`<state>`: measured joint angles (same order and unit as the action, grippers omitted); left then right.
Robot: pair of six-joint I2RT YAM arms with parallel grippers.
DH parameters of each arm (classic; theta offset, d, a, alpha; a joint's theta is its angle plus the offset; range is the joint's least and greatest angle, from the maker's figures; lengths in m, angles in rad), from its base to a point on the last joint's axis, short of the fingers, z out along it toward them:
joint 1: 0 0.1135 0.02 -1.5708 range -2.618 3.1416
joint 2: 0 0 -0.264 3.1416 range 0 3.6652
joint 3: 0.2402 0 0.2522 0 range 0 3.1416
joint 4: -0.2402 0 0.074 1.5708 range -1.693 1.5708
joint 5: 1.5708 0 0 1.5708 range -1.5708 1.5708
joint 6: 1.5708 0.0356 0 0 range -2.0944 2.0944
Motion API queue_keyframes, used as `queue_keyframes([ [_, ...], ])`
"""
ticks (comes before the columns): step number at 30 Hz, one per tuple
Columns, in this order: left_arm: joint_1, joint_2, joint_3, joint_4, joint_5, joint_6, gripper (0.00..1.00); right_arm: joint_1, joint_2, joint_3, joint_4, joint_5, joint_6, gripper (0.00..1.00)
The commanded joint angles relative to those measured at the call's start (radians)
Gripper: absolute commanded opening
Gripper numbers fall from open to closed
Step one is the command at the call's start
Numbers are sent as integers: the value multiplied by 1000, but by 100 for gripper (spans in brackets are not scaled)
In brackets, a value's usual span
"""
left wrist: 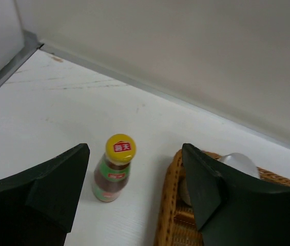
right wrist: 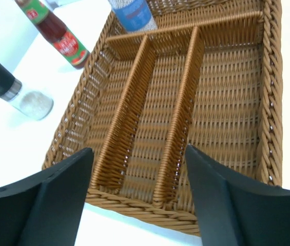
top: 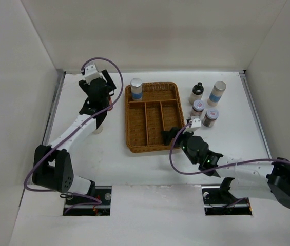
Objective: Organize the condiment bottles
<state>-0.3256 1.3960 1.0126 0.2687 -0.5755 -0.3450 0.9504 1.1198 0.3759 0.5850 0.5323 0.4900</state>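
We look down on a white table with walls on three sides. At its middle lies a brown wicker tray, with one cross compartment along its far end and three long compartments running toward us.

The left arm reaches to the far left of the tray. The right arm stretches in from the near right and ends at the tray's near right corner.

The left fingers are spread wide and hold nothing. The yellow-capped sauce bottle stands upright on the table below the gap between them, closer to the left finger, just outside the tray's left rim, and touches neither finger.

The right fingers are also spread wide, with nothing held. They hang over the near end of the tray, and only bare wicker shows through the gap.

One blue-banded jar with a silver lid stands in the left end of the tray's far cross compartment. The three long compartments hold nothing.

Right of the tray, four items stand on the table in a loose cluster: a second blue-banded jar, the tallest, farthest right; a black-capped bottle beside it on its left; and nearer to us two red-labelled shakers, close together.

In the right wrist view a small clear shaker with a black top sits on the table near the tray's left rim, nearer to us than the sauce bottle.
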Motion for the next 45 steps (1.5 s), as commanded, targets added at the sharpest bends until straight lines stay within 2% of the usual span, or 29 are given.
queue_keyframes([
  [1, 41, 61, 50, -89, 37, -11, 71, 4, 17, 37, 29, -32, 1, 82],
  [4, 67, 122, 78, -77, 88, -8, 71, 12, 15, 38, 36, -31, -10, 85],
  [13, 104, 259, 205, -85, 120, 17, 69, 17, 41, 41, 41, -43, -4, 85],
  [22, 104, 293, 231, -109, 94, 34, 39, 15, 35, 44, 27, -45, -7, 86],
  [24, 102, 296, 225, -115, 94, 34, 41, 17, 25, 43, 26, -38, -10, 86],
  [27, 101, 291, 222, -135, 92, 34, 51, 11, 29, 38, 29, -46, -1, 86],
  [29, 99, 290, 212, -128, 85, 34, 50, 14, 25, 44, 21, -42, -8, 86],
  [38, 98, 282, 224, -141, 55, 50, 21, 15, 6, 35, 29, -34, -13, 86],
  [41, 96, 242, 219, -148, 28, 52, 16, 9, 14, 35, 24, -37, -1, 86],
  [45, 79, 161, 233, -144, 17, 60, 15, 12, 11, 35, 33, -29, -11, 86],
])
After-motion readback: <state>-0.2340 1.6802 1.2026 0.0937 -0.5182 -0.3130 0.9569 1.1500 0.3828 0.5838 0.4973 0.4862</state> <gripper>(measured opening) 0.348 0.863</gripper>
